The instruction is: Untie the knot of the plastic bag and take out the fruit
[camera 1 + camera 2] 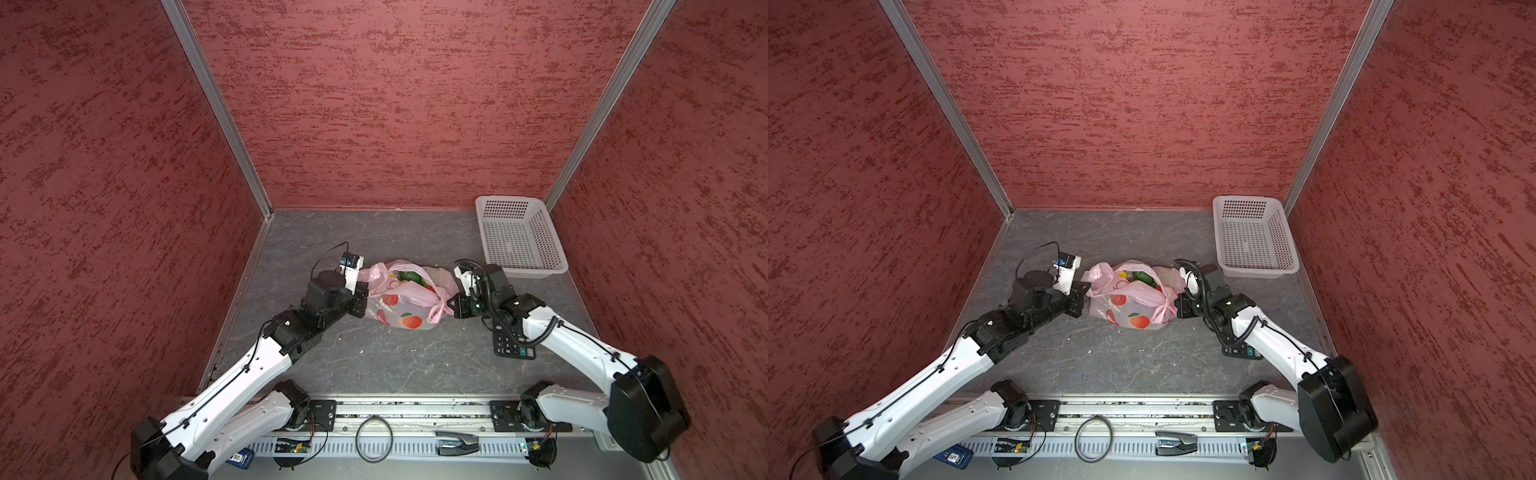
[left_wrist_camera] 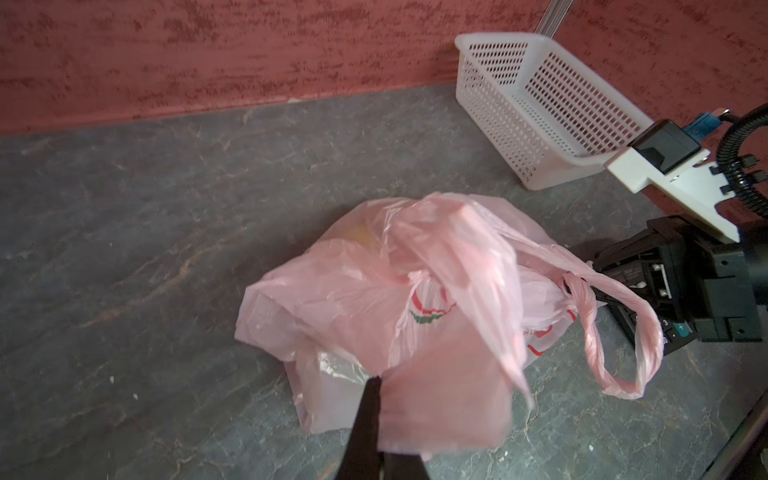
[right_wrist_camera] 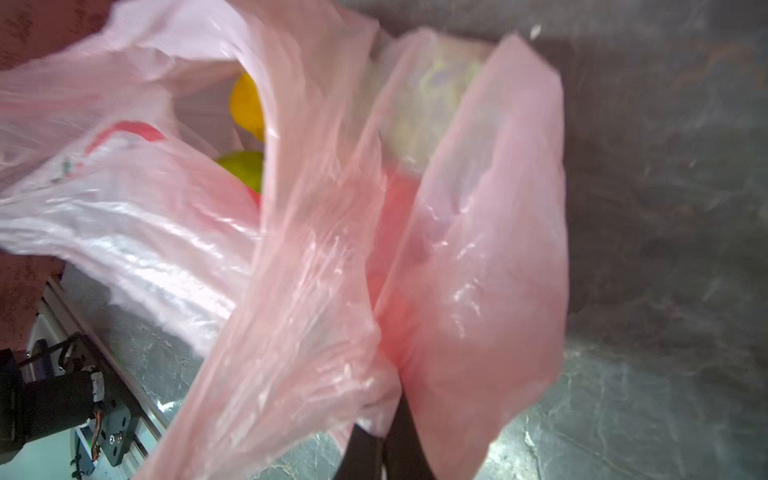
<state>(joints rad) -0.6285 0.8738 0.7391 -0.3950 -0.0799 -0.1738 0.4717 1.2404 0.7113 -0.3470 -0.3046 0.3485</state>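
Observation:
The plastic bag lies mid-table, pale pink with red peach prints. Its top gapes, and the fruit shows inside: a dark green piece, a yellow one and a yellow-green one. I cannot make out the knot; a twisted handle strap hangs as a loose loop. My left gripper is shut on a flap of the bag's left side. My right gripper is shut on plastic at the bag's right side.
A white perforated basket stands at the back right corner. A black calculator lies under my right forearm. Red walls close in three sides. A black ring and a stapler rest on the front rail.

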